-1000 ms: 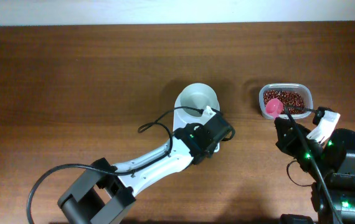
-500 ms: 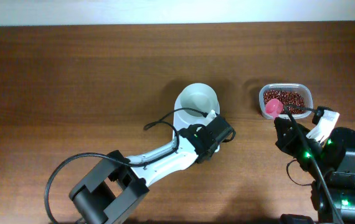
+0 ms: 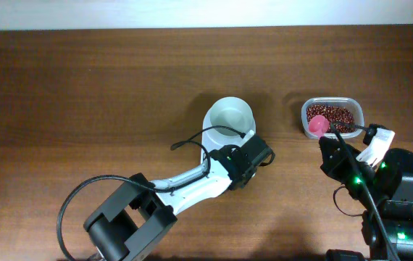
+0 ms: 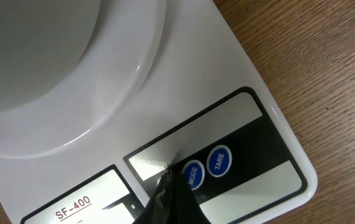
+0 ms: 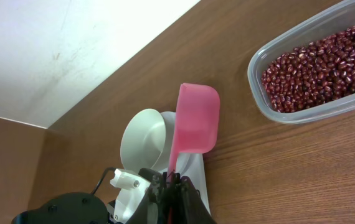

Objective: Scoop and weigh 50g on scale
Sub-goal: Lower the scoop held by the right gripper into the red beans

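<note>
Early on; nothing yet in bowl (image 3: pixel 230 114) atop scale (image 4: pixel 227 81); beans (image 5: pixel 321 65) all in tub (image 5: pixel 256 73); L gripper (image 4: pixel 166 184) pinched closed, tip by MODE btn (image 4: pixel 192 175); R gripper (image 5: pixel 172 185) clenched on pink scoop (image 5: pixel 196 124); scooping, weighing to do.

The scale (image 3: pixel 230 116), white with a round white bowl on top, sits flat, its front panel carrying two blue buttons (marked MODE and TARE). The beans (image 3: pixel 331 114), small and red-brown, lie heaped in a clear tub (image 3: pixel 361 117) to its right, apart from it.
</note>
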